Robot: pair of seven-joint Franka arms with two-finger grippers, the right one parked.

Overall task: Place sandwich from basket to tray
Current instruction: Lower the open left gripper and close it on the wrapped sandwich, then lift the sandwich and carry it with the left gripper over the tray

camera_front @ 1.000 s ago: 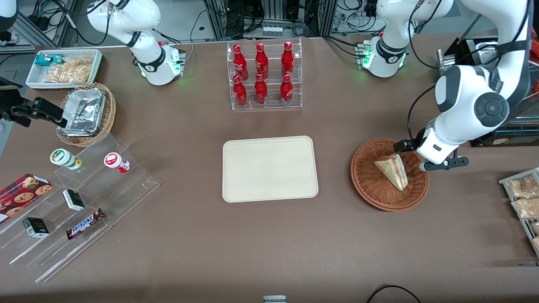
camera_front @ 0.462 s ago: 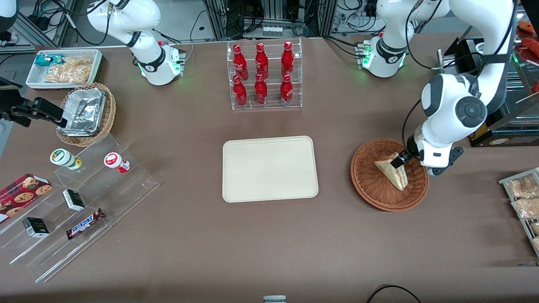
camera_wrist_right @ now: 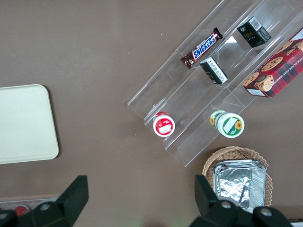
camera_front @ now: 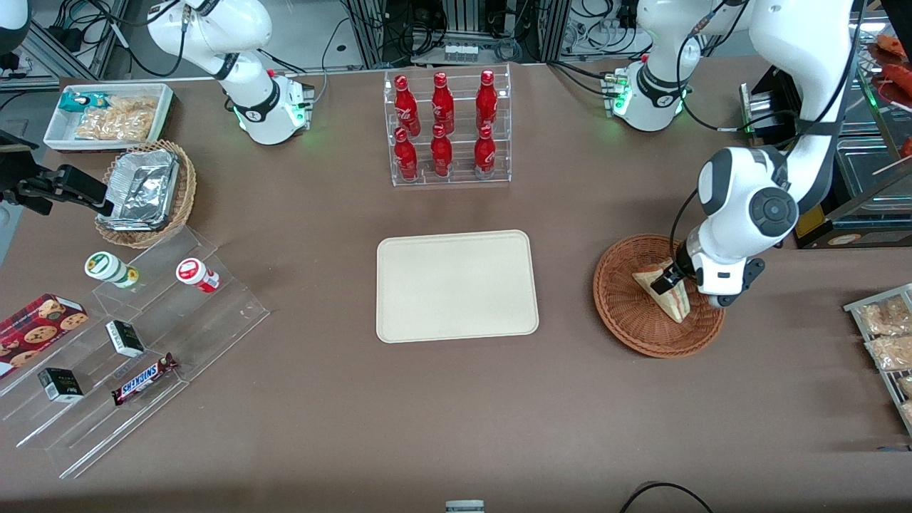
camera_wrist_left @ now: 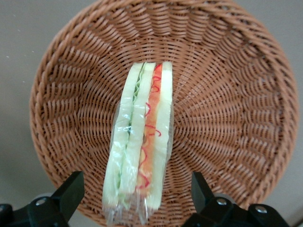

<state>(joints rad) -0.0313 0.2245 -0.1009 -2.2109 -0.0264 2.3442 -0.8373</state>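
Note:
The sandwich [camera_front: 662, 296] [camera_wrist_left: 139, 142], a plastic-wrapped wedge showing green, white and red layers on its cut edge, lies in the reddish-brown wicker basket [camera_front: 627, 320] [camera_wrist_left: 227, 94]. My gripper [camera_front: 673, 281] [camera_wrist_left: 135, 198] hangs just above the sandwich's wide end, open, with one black finger on each side of the wedge and a gap on both sides. The cream-beige tray [camera_front: 457, 286] [camera_wrist_right: 23, 125] lies flat at the table's middle, with nothing on it.
A clear rack of red bottles [camera_front: 445, 128] stands farther from the front camera than the tray. Snack packs on a wire rack [camera_front: 887, 335] lie at the working arm's end. A tan basket with foil trays [camera_front: 146, 192] and acrylic steps with snacks [camera_front: 128, 342] sit toward the parked arm's end.
My gripper dropped lower over the sandwich. The sandwich and basket have not moved.

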